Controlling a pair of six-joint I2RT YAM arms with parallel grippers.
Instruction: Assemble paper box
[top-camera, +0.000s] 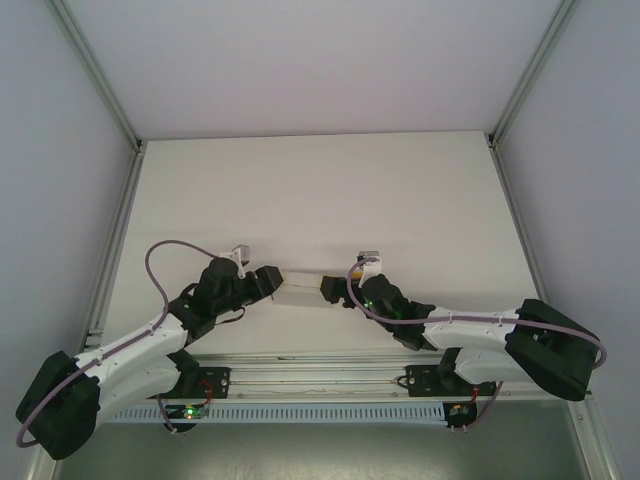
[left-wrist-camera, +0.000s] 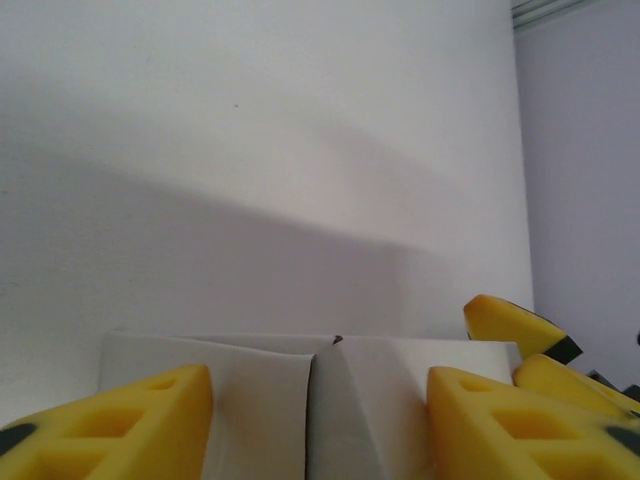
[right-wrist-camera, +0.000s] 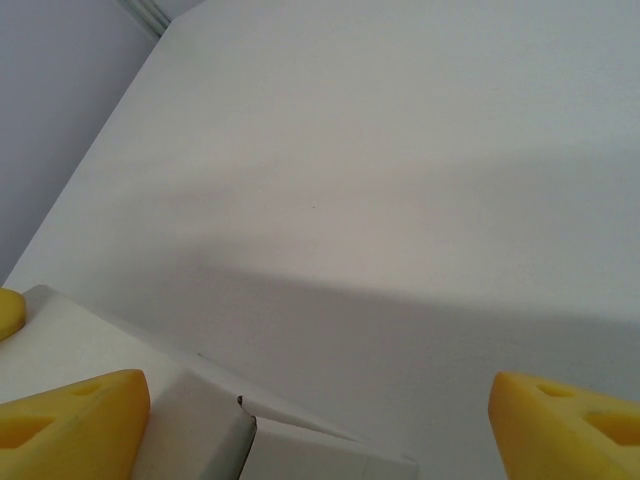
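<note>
Paper box (top-camera: 300, 291) sits on the white table (top-camera: 320, 180), near-centre, just far of the arm bases. It lies lengthwise L-R between the two grippers. It's folded up into a small rectangular box, not a flat sheet.

L gripper (top-camera: 272, 283) is at the box's left end. In the left wrist view its yellow fingers (left-wrist-camera: 120, 425) flank the box end, where two card panels meet at a vertical seam (left-wrist-camera: 309, 410). The jaws are apart w/ card between or just beyond them. Can't tell if the pads actually press the card.

R gripper (top-camera: 328, 288) is at the box's right end. In the right wrist view its jaws are spread wide. One finger (right-wrist-camera: 70, 420) is against or overlapping the box corner. The other finger is well apart from the box, w/ bare table between, so no grip.

The R gripper's yellow tips (left-wrist-camera: 512, 322) also show just beside the box's far-right corner in the left wrist view.
</note>
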